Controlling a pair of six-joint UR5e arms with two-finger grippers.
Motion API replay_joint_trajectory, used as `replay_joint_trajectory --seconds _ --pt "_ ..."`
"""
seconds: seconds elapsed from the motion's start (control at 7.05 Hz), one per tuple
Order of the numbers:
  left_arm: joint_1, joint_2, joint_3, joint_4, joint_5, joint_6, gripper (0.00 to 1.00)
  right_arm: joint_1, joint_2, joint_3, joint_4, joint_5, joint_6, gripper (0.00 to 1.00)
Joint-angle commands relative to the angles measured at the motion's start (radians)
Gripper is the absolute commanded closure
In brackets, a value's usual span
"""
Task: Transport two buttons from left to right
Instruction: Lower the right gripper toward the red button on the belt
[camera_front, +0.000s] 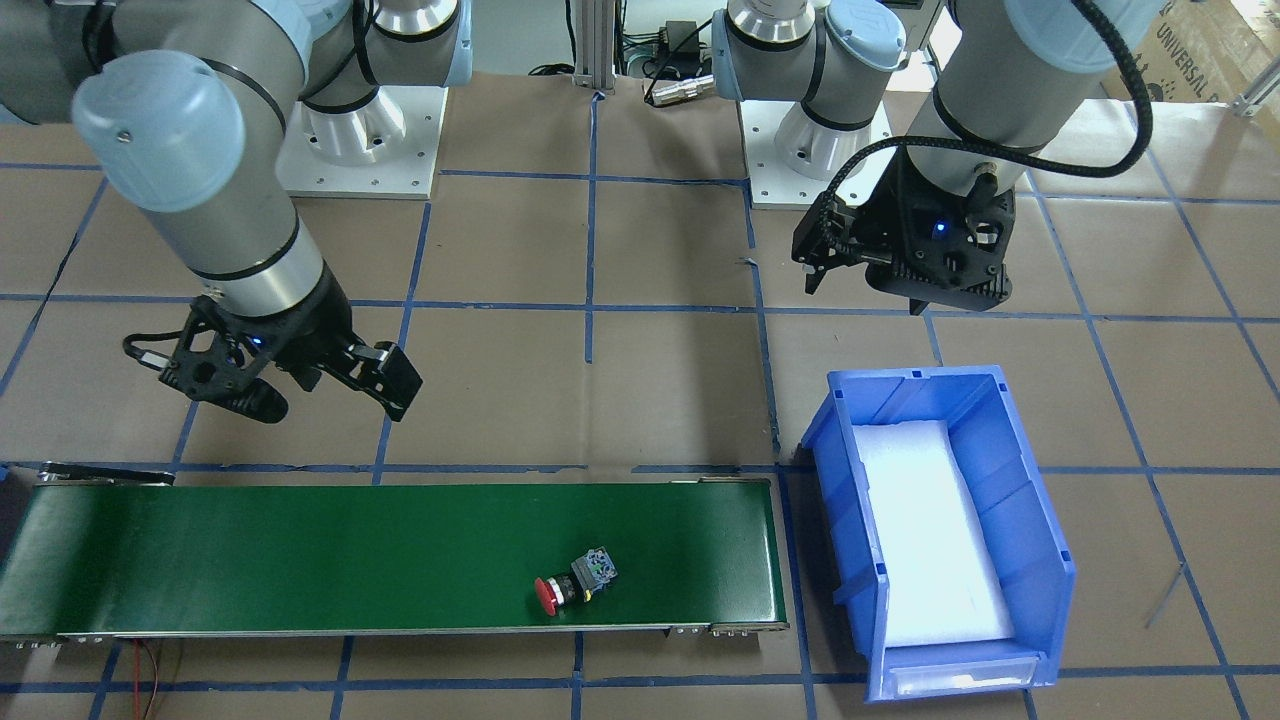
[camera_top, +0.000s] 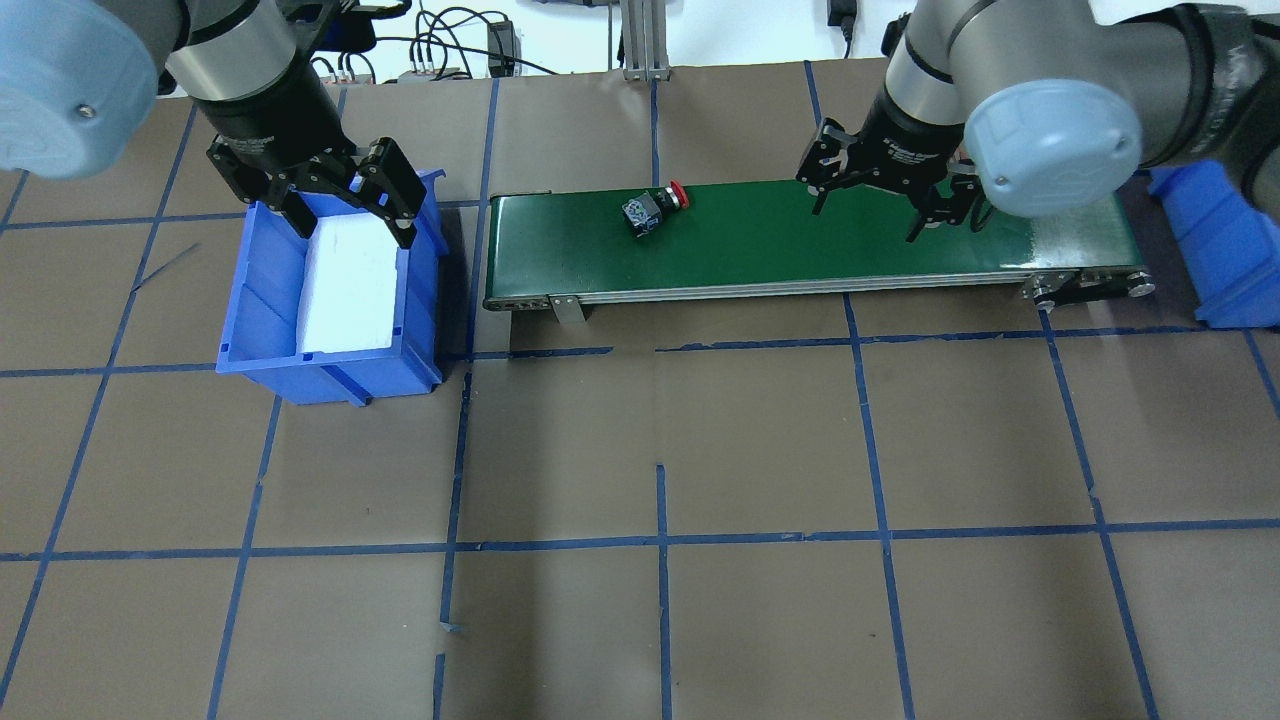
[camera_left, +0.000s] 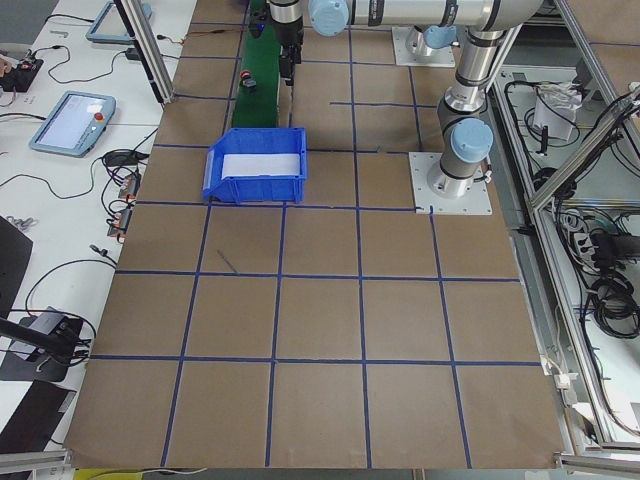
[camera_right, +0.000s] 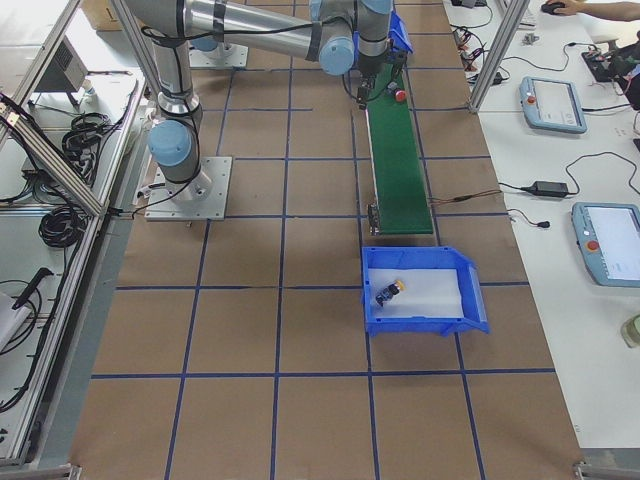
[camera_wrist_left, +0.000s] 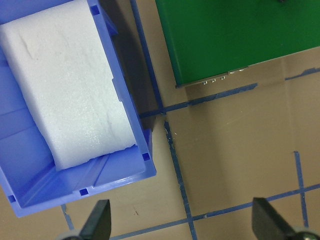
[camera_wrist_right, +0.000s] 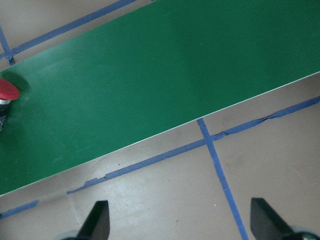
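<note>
A red-capped button (camera_top: 655, 208) with a black body lies on its side on the green conveyor belt (camera_top: 800, 245), toward its left end; it also shows as the red button (camera_front: 575, 580). A second small button (camera_right: 388, 293), with a yellowish end, lies in the blue bin (camera_right: 425, 315) at the robot's right. My left gripper (camera_top: 350, 215) hangs open above the table beside the left blue bin (camera_top: 260, 330), which holds only a white foam pad. My right gripper (camera_top: 868, 215) is open over the table beside the belt, well right of the red button, whose cap (camera_wrist_right: 7, 90) shows at the wrist view's left edge.
The left bin (camera_front: 1040, 600) stands just off the conveyor's left end (camera_wrist_left: 210, 75). The right bin's wall (camera_top: 1215, 240) shows past the belt's right end. Both arm bases (camera_front: 360, 140) are bolted behind the belt. Brown paper with blue tape lines covers the table.
</note>
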Motion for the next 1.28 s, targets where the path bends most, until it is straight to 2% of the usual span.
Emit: replay_joint_trajectory --seconds 0.0,0.57,0.71,0.99,1.13 --pt "0.000 0.034 0.002 -0.026 -0.002 -0.087 0.00 0.057 0.077 -0.008 -0.070 0.001 0.152 0.00" --pt "0.000 0.022 -0.001 -0.023 -0.005 -0.090 0.00 0.134 0.246 -0.017 -0.269 -0.002 0.301 0.00" --pt "0.000 0.017 -0.001 -0.022 -0.005 -0.090 0.00 0.138 0.271 -0.049 -0.296 -0.011 0.303 0.00" --pt "0.000 0.014 -0.001 -0.022 -0.005 -0.090 0.00 0.152 0.327 -0.169 -0.249 -0.019 0.303 0.00" --pt "0.000 0.012 -0.001 -0.020 -0.005 -0.090 0.00 0.155 0.334 -0.180 -0.247 -0.020 0.303 0.00"
